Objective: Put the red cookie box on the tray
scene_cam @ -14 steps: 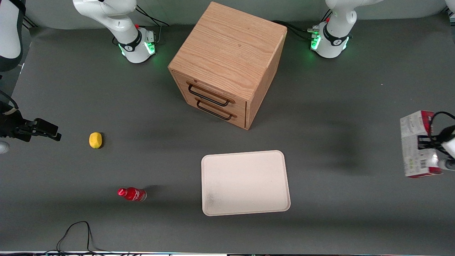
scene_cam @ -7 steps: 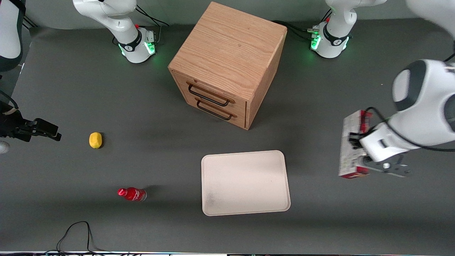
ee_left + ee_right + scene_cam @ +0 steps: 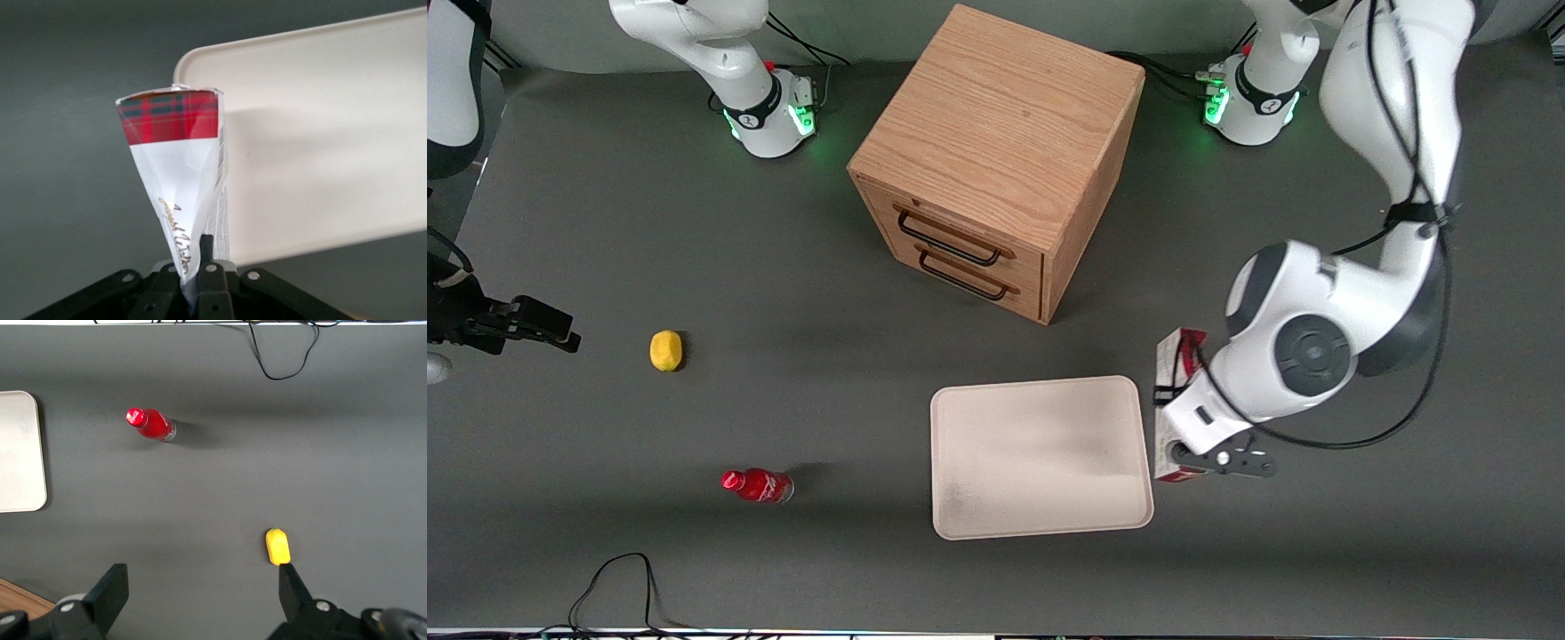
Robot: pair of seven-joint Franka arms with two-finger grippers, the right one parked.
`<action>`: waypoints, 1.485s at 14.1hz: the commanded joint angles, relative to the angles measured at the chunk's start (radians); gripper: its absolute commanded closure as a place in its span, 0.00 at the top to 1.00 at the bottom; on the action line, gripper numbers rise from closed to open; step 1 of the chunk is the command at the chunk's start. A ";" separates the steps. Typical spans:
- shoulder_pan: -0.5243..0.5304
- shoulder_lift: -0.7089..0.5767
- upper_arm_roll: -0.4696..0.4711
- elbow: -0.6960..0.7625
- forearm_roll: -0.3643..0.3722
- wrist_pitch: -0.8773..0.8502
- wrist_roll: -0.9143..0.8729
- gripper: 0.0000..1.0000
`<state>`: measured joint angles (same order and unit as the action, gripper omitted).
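Front view: pincer [image 3: 1172, 418] clenched on red cookie box [image 3: 1167, 373], mostly arm-hidden, just beside tray [image 3: 1040, 458].

Dark grey matte table [image 3: 694, 249], wooden two-drawer cabinet [image 3: 996, 160] on it, soft shadows under even light.

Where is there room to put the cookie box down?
The whole tray is bare, rim to rim. The gripper, shut on the box, hangs just beside its edge toward the working arm. Bare table also lies between tray and bottle. It is tighter between the tray and the cabinet.
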<state>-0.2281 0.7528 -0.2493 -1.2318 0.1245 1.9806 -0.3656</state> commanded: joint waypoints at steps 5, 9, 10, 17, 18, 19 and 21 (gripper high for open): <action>-0.123 0.187 0.117 0.138 0.026 0.098 -0.105 0.00; -0.128 0.197 0.117 0.123 0.029 0.136 -0.191 0.96; -0.132 0.194 0.119 0.114 0.032 0.142 -0.184 1.00; -0.131 0.104 0.144 0.032 0.020 0.176 -0.177 1.00; -0.117 0.062 0.143 0.009 0.014 0.173 -0.177 1.00; -0.102 0.007 0.143 -0.026 0.012 0.165 -0.177 1.00; -0.076 -0.137 0.145 -0.142 0.011 0.144 -0.177 1.00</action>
<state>-0.3307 0.8207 -0.1106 -1.1752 0.1396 2.1464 -0.5257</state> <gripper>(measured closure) 0.004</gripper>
